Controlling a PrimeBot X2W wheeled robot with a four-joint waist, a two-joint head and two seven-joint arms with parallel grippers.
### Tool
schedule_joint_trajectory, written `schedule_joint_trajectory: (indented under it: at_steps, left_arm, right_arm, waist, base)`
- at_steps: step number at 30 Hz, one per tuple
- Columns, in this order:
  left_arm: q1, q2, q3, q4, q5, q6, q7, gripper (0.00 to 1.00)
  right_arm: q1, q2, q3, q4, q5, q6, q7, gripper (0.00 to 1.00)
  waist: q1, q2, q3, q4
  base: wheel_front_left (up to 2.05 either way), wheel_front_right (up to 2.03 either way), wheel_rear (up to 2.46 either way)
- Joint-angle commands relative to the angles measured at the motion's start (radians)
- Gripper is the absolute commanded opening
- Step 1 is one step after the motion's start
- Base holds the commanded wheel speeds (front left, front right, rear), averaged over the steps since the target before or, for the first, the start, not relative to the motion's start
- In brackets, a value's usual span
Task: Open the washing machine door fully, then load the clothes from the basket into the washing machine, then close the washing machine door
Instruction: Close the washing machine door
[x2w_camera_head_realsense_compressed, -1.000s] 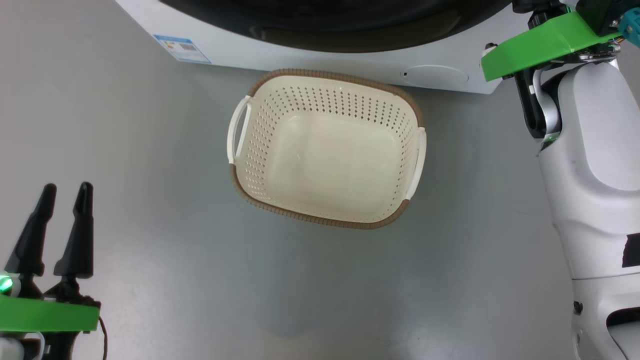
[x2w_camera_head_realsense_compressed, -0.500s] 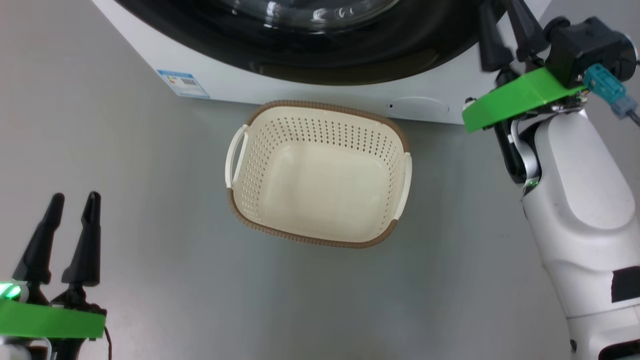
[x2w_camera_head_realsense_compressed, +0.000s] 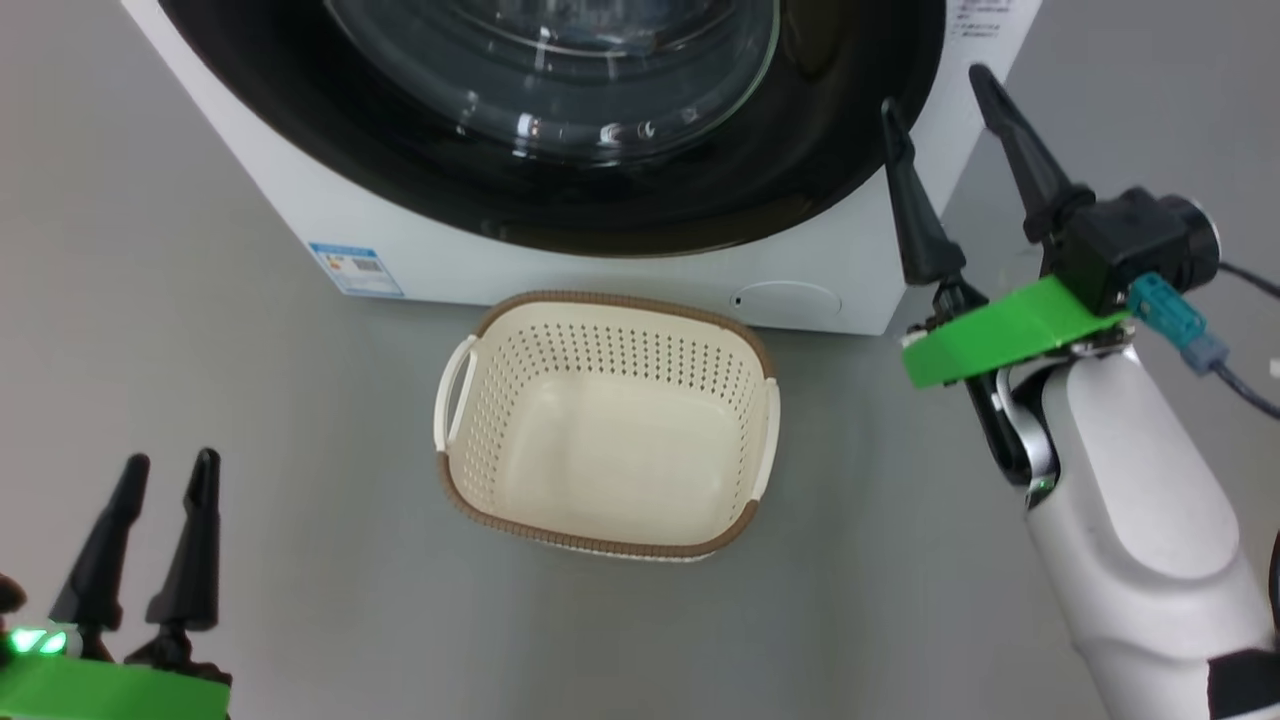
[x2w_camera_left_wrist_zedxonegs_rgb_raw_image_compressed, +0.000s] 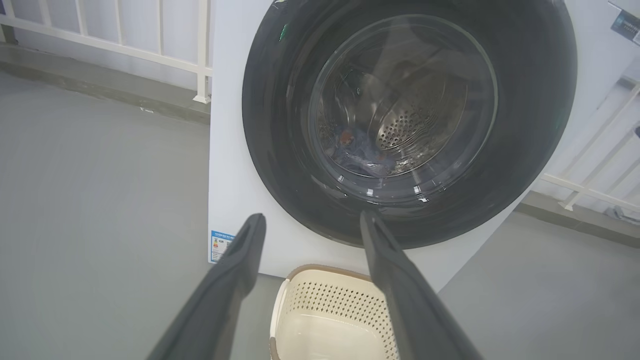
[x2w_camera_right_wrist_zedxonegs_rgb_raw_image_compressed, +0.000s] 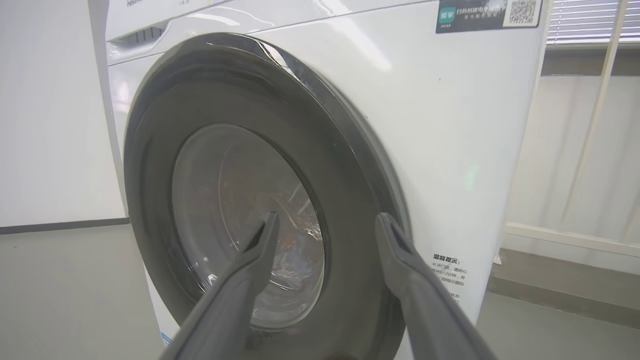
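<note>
On floor (x2w_camera_head_realsense_compressed: 300, 450) at washer's (x2w_camera_head_realsense_compressed: 620, 270) front, basket (x2w_camera_head_realsense_compressed: 610, 350) empty; clothes (x2w_camera_left_wrist_zedxonegs_rgb_raw_image_compressed: 357, 155) behind door (x2w_camera_head_realsense_compressed: 830, 130), which looks shut. Left gripper (x2w_camera_head_realsense_compressed: 172, 458) and right gripper (x2w_camera_head_realsense_compressed: 932, 88) spread, empty. Risk: latch not caught, door swings out; right gripper could snag rim.

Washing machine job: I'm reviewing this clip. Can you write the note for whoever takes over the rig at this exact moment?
Left gripper: open, empty, low at the robot's left, clear of the basket.
Right gripper: open, empty, raised by the right edge of the washing machine door; whether it touches, I cannot tell.
Basket: empty, on the floor in front of the washing machine.
Clothes: inside the drum, seen through the door.
Done: loading; the door looks shut, flush with the front.
Left: probably only confirming the latch and pulling the arms clear.
</note>
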Motion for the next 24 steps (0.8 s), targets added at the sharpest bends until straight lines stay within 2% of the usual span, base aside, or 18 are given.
schedule_joint_trajectory:
  at_steps: [1,11,24]
  left_arm:
    - [-0.002,0.023,0.044,-0.008,0.015,-0.003,-0.01,1.0]
    - [0.044,-0.038,0.039,0.013,0.02,-0.003,-0.011,1.0]
    - [0.107,-0.089,0.064,0.035,0.061,-0.003,-0.011,1.0]
  right_arm:
    - [0.034,0.016,0.02,-0.043,0.013,-0.003,-0.004,1.0]
    - [0.219,-0.013,0.041,-0.127,0.075,-0.003,-0.004,1.0]
    - [0.403,-0.026,0.011,-0.2,0.139,-0.003,-0.004,1.0]
  waist:
    - [0.0002,0.0,-0.045,-0.027]
    - [0.0002,0.0,-0.129,-0.069]
    - [0.0002,0.0,-0.2,-0.122]
  base:
    - [0.0,0.0,0.0]
    - [0.0,0.0,0.0]
    - [0.0,0.0,0.0]
